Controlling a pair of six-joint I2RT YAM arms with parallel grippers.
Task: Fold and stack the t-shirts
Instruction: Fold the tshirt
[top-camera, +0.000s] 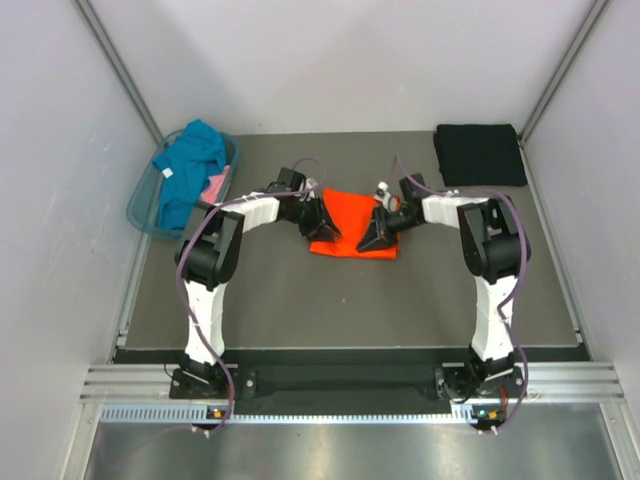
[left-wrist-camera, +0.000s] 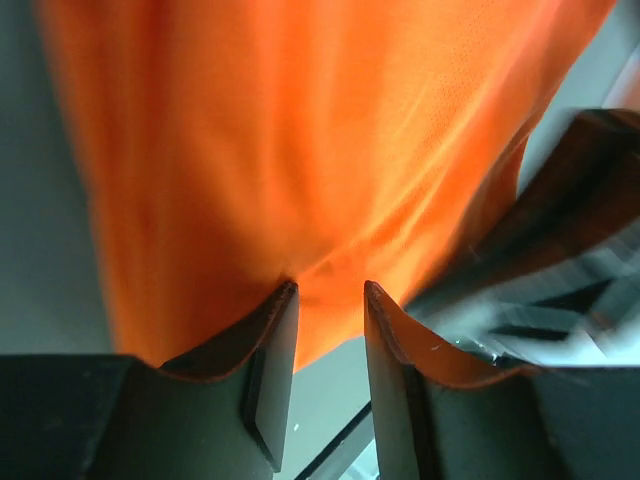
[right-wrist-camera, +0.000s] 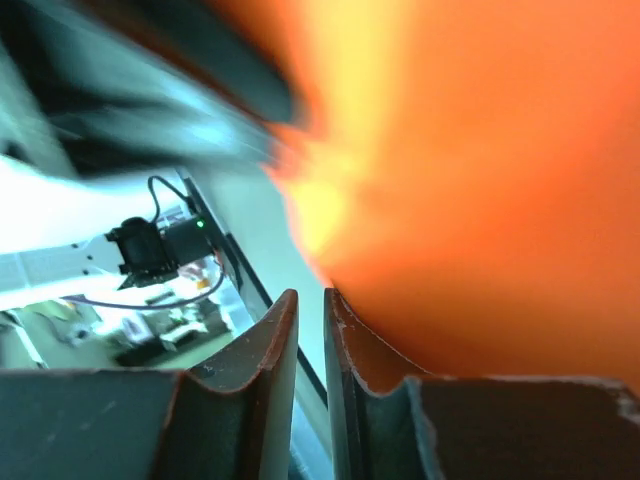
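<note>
Centrally, the bright orange cloth t-shirt (top-camera: 352, 236) lay partly folded on the grey table (top-camera: 300, 300), with a gripper at each side. Left gripper (left-wrist-camera: 330, 298): jaws part-way apart, orange cloth at the tips, grip unclear. Right gripper (right-wrist-camera: 310, 300): jaws down to a narrow slit at the cloth's edge, hold likewise unclear. Translucent blue-green plastic basket (top-camera: 140, 212), far left, held a teal tee (top-camera: 190, 170) and a pink one (top-camera: 216, 186). Folded black tee (top-camera: 480, 153) lay far right, well apart.
</note>
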